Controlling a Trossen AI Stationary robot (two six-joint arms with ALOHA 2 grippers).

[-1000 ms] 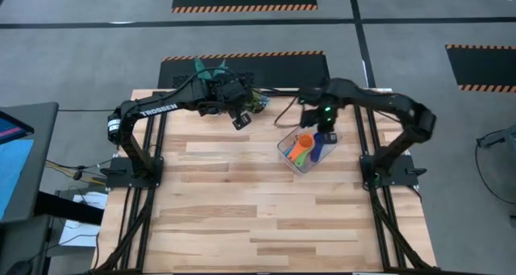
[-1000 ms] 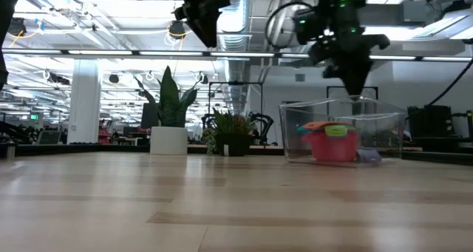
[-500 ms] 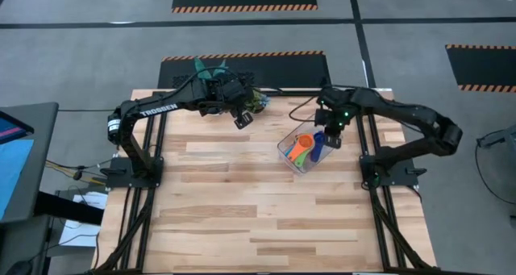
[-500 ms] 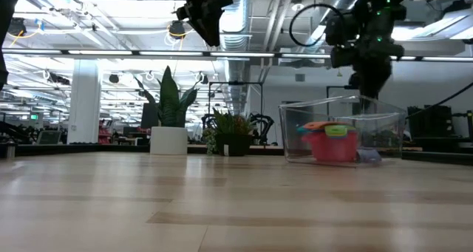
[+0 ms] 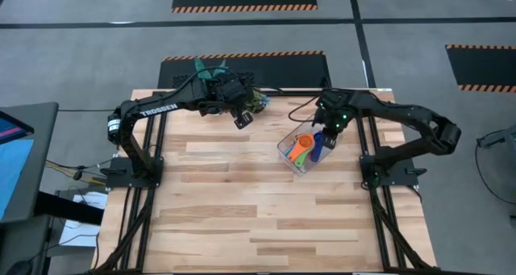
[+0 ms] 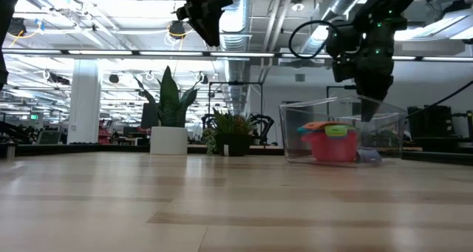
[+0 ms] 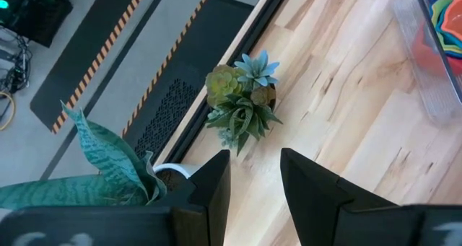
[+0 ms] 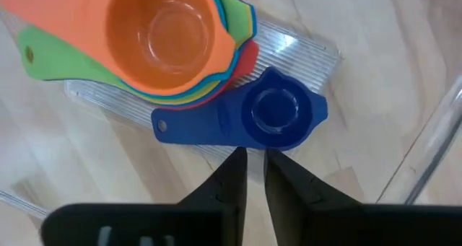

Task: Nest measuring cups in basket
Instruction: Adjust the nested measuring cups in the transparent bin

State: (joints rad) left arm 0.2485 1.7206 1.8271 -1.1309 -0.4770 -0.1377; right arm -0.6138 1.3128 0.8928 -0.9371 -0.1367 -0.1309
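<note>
Hovering over the basket's (image 5: 300,164) far rim, right gripper (image 5: 330,137) fingers stood narrowly apart, empty; left gripper (image 5: 241,118) gaped near table edge

The left gripper (image 5: 242,118) hangs raised at the far side, fingers parted. The right gripper (image 5: 329,138) points downward, fingers nearly closed, empty.

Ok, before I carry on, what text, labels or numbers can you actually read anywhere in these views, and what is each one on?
"TROSSEN": white letters on the left arm, high view.
Measuring cups in the basket: no size markings readable.
Room signs in the low view: too small to read.
Nothing else legible.
</note>
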